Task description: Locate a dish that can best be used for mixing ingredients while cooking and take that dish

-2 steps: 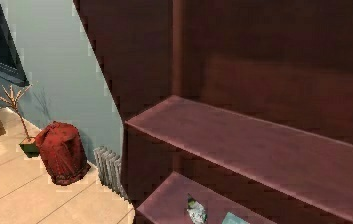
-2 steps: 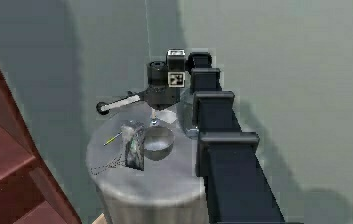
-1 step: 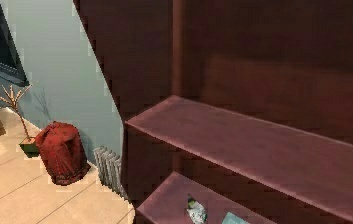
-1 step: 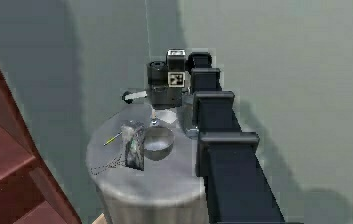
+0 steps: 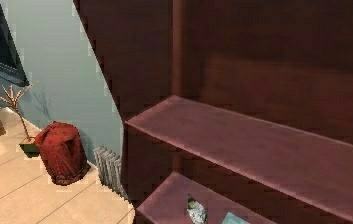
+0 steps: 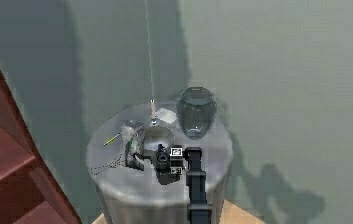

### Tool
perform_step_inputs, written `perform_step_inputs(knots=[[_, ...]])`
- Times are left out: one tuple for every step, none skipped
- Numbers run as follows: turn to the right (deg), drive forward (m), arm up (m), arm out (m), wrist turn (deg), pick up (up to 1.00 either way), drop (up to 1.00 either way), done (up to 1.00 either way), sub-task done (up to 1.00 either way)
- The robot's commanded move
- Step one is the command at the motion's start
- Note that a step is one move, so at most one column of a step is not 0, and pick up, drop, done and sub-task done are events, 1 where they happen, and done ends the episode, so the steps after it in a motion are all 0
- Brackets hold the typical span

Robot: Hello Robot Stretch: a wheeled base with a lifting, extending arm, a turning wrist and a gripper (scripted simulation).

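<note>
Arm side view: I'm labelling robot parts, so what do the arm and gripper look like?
The arm is a dark square bar. Two small white squares with black marks sit at its end, beside the gripper, dark-bodied with two thin jaws.

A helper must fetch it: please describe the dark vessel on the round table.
Against the grey-green wall stands a round grey table. On its wall-side edge sits the dark vessel. It is the largest, darkest item there; its neighbours are small, pale.

No text, label, number or sign can be read on anything in either view.
</note>
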Motion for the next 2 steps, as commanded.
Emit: perform_step_inputs(knots=[[0.0,0.0,0.0,0.0,0.0,1.0,0.0,0.0,0.0],[0.0,0.0,0.1,0.0,0.0,0.0,0.0,0.0,0.0]])
